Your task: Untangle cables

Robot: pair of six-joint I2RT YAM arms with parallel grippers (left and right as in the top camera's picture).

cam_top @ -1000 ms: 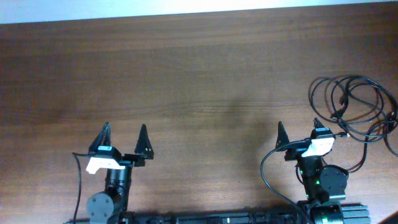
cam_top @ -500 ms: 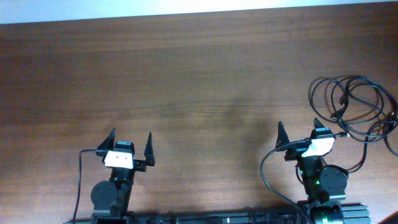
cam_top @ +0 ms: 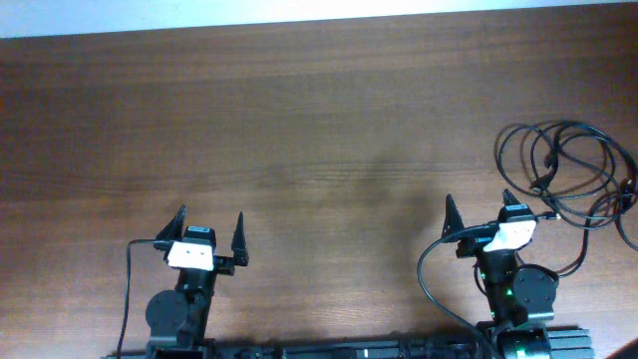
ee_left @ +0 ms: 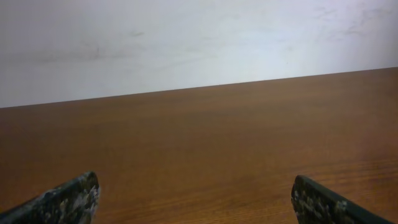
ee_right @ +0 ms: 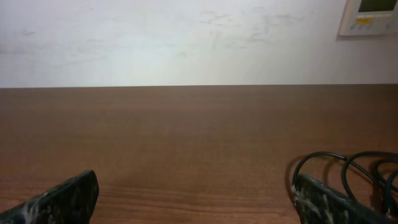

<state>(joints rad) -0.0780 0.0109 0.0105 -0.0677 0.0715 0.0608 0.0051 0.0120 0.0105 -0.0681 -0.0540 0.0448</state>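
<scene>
Dark brown wood fills my overhead view: the worktop [cam_top: 319, 120] runs wide and bare-grained, with a pale wall [ee_left: 186, 43] rising behind its far edge. On the right wrist camera I can make out a small white wall panel [ee_right: 370, 15] up in the corner, too cropped for me to read.

The cables [cam_top: 568, 175] lie in one loose black heap against the right edge of the worktop, about halfway between the near and far edges. Several thin loops overlap and cross each other, and at least one small plug end shows inside the tangle. The loops run out of frame on the right, so I cannot see the whole heap.

My left gripper [cam_top: 209, 214] sits near the near edge, left of centre, jaws spread wide with nothing between them; its dark fingers [ee_left: 68, 199] frame only bare wood on its wrist camera.

My right gripper [cam_top: 478, 199] sits near the near edge on the right, jaws equally wide and empty. The heap lies just beside it, beyond its right finger; from these views I cannot tell whether the nearest strand touches that finger.
</scene>
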